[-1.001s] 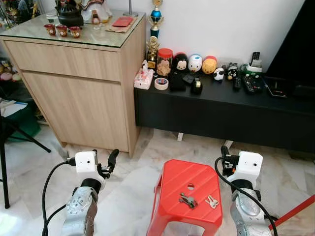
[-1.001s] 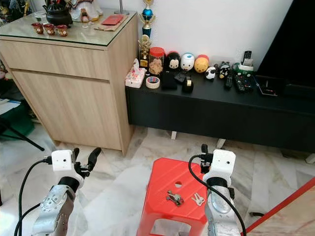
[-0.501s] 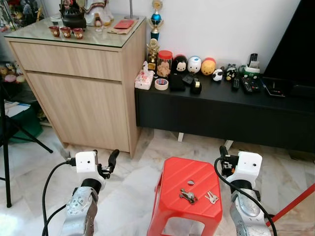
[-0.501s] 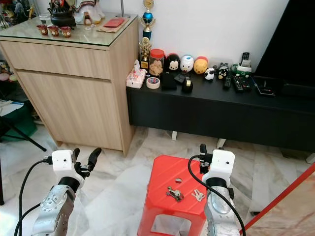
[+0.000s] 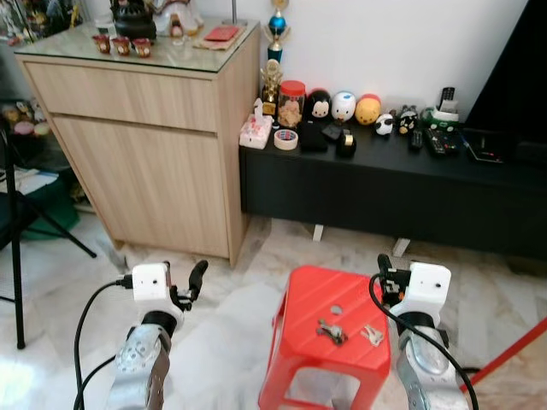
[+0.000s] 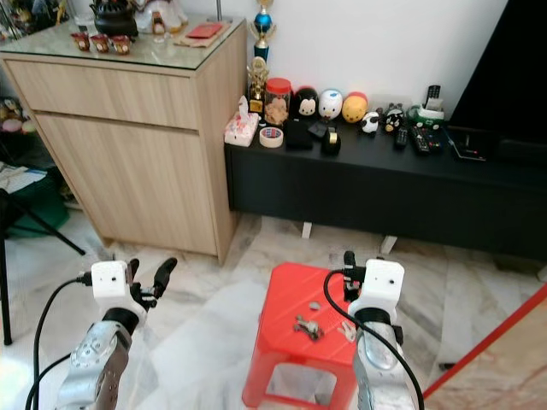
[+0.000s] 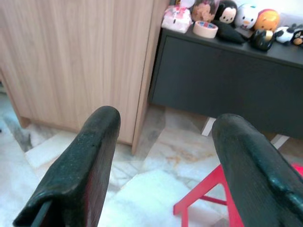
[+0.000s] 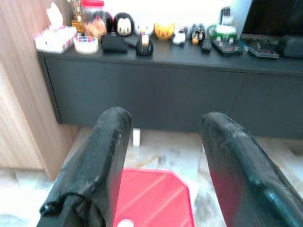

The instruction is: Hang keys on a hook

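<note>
Near the robot, the left claw (image 5: 195, 278) is held up over the marble floor (image 5: 222, 342) with its two black fingers (image 7: 80, 170) apart and nothing between them; the right claw (image 8: 163, 161) is held up beside the red stool (image 5: 329, 329), its fingers apart too and holding nothing; on top of the stool lie the keys (image 5: 331, 330), and a smaller bunch of keys (image 5: 373, 335) lies just beside them, close to the right arm; past the stool stands a long black counter (image 5: 402, 184) with round toy heads (image 5: 344, 105), a roll of tape (image 5: 285, 139) and remotes (image 5: 438, 141) on it; to its left stands a tall wooden cabinet (image 5: 145, 145) with a glass top; little red cups (image 5: 121, 44) and a dark teapot (image 5: 135, 19) sit up there.
</note>
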You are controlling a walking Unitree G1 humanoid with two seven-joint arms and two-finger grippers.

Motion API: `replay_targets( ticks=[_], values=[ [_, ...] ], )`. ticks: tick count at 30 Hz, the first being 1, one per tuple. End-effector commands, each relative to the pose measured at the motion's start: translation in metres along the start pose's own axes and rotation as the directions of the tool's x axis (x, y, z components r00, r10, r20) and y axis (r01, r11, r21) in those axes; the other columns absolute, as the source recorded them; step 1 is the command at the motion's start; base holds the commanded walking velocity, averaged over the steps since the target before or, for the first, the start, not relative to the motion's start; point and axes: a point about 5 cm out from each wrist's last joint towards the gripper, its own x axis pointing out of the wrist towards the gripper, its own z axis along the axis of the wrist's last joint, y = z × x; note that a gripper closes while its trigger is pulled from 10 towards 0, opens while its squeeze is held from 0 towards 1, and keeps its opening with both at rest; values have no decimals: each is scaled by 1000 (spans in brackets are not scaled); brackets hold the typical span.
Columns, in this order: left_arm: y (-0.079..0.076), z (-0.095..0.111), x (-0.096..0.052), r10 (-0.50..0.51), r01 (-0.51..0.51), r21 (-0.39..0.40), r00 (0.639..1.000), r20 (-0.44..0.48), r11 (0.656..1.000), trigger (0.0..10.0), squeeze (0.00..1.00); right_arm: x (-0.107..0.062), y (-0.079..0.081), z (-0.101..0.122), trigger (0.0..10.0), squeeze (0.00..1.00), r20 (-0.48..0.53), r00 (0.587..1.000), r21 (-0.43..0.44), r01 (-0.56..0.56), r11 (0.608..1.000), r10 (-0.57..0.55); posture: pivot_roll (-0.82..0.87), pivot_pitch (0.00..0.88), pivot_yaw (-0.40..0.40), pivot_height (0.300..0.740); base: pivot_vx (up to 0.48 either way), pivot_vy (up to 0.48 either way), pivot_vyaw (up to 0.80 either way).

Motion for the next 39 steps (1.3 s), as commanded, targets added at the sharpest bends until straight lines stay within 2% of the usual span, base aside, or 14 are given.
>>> replay_targets(
  ticks=[1, 32, 39],
  values=[
    [-1, 0, -1, -3, 3, -9, 1000, -3, 1000, 10000, 0, -1, -1, 2, 10000, 0, 15, 1000, 3, -5, 1000, 5, -39, 11, -69, 626, 0, 0, 0],
    [-5, -1, 0, -20, 20, -19, 1000, -13, 1000, 10000, 0, -5, 5, -4, 10000, 0, -13, 998, 1, -61, 998, 61, -35, 14, -68, 626, 0, 0, 0],
    [-5, 0, 0, -23, 23, -20, 1000, -11, 1000, 10000, 0, -5, 7, -4, 10000, 0, -13, 998, 1, -65, 998, 65, -34, 16, -66, 626, 244, 0, 0]
  ],
)
